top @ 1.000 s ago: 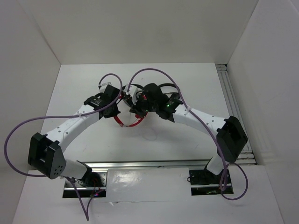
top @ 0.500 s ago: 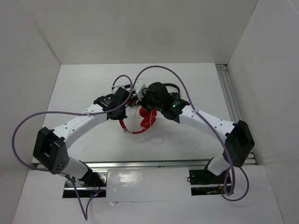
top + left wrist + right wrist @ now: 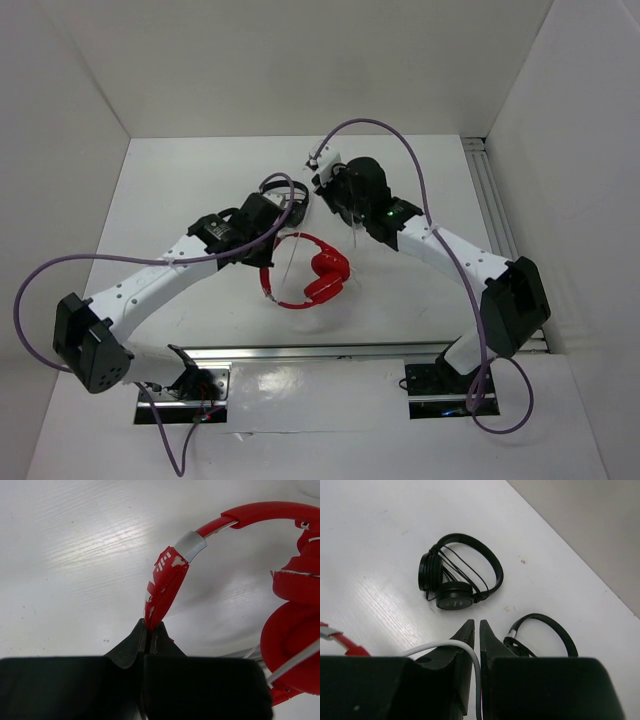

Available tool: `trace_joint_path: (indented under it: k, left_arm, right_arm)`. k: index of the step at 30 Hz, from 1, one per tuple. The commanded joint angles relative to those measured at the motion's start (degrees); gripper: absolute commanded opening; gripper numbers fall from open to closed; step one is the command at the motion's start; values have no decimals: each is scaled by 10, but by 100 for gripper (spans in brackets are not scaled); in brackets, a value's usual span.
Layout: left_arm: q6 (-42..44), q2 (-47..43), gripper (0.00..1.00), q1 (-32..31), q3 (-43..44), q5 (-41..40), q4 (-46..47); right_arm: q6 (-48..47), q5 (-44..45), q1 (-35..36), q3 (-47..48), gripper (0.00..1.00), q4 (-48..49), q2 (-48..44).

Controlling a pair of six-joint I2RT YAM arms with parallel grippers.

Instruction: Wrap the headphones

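The red headphones [image 3: 312,275] hang above the white table, earcups folded together, headband curving left. My left gripper [image 3: 266,255] is shut on the red headband [image 3: 159,587] just below its silver edge; the earcups [image 3: 295,630] are to its right. My right gripper [image 3: 332,200] is raised behind the headphones. Its jaws are nearly closed on the thin white cable [image 3: 442,646], which runs back between the fingers. A piece of the red headband [image 3: 340,642] shows at that view's left edge. The cable also shows as a thin line across the headband loop [image 3: 287,265].
Two small black headphones lie beyond my right gripper: one [image 3: 455,575] ahead, one [image 3: 542,632] to the right; one shows in the top view [image 3: 290,188]. White walls enclose the table. A metal rail [image 3: 495,200] runs along the right side.
My right gripper has lifted and moved back and right off the headphones, drawing the cable with it. The red headphones have shifted nearer and now hang uncovered. My left gripper followed them, still holding the headband.
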Motion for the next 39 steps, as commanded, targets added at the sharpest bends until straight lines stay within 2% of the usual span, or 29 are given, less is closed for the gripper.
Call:
trace_joint_path:
  k: [1, 3, 7, 16, 25, 33, 36, 39]
  left_arm:
    - [37, -38, 0, -9, 1, 51, -13]
    - [45, -55, 0, -9, 1, 73, -13]
    - [51, -61, 0, -15, 1, 64, -23]
    - [35, -72, 0, -15, 44, -3, -71]
    - [46, -96, 0, -15, 67, 59, -71]
    - [51, -101, 0, -15, 84, 71, -71]
    - [34, -114, 0, -15, 103, 56, -71]
    - [34, -120, 0, -15, 126, 51, -58]
  right_arm:
    - [14, -28, -12, -3, 16, 94, 13]
    - [21, -47, -18, -3, 16, 101, 31]
    - [33, -77, -42, 8, 0, 114, 57]
    - [73, -62, -73, -24, 0, 169, 64]
    - [103, -128, -92, -16, 0, 189, 88]
    - [115, -145, -92, -5, 0, 201, 108]
    - [127, -174, -98, -5, 0, 209, 125]
    - [154, -221, -98, -18, 6, 231, 138]
